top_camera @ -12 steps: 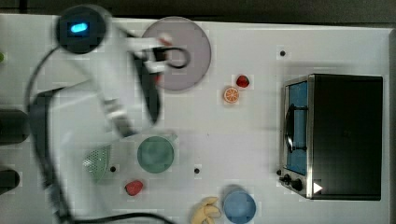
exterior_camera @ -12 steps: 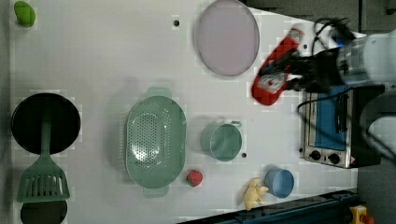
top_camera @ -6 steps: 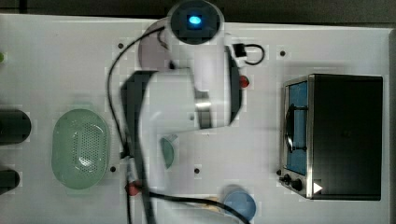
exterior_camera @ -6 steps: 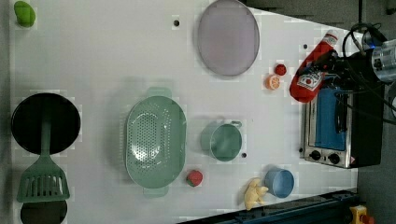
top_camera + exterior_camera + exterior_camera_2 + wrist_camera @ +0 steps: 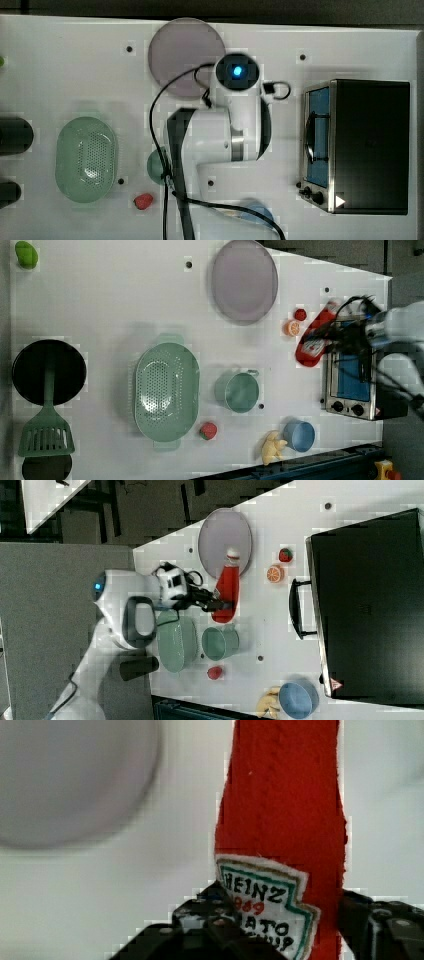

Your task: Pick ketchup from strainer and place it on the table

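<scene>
The ketchup (image 5: pixel 313 340), a red bottle with a white cap, hangs tilted over the table (image 5: pixel 100 305) beside the oven front, with my gripper (image 5: pixel 327 342) shut on its labelled lower half. In the right view the ketchup (image 5: pixel 227 586) points its cap toward the plate, and my gripper (image 5: pixel 216 603) holds its base end. The wrist view has black fingers (image 5: pixel 207 912) on either side of the ketchup (image 5: pixel 282 810) label. The pale green strainer (image 5: pixel 166 387) lies empty far from the bottle, and it also appears in the top view as the strainer (image 5: pixel 86 159). My arm covers the bottle in the top view.
A grey-lilac plate (image 5: pixel 244 280) lies at the back. A toaster oven (image 5: pixel 350 380) stands by the bottle, with an orange slice (image 5: pixel 293 328) and a small red fruit (image 5: pixel 300 314) close to it. A teal cup (image 5: pixel 240 391), a strawberry (image 5: pixel 208 430), a blue bowl (image 5: pixel 300 435) and a black pan with a spatula (image 5: pixel 47 372) also sit here.
My arm has swung across the table toward the oven, carrying the ketchup. In the left view the bottle went right, then came slightly back left and lower.
</scene>
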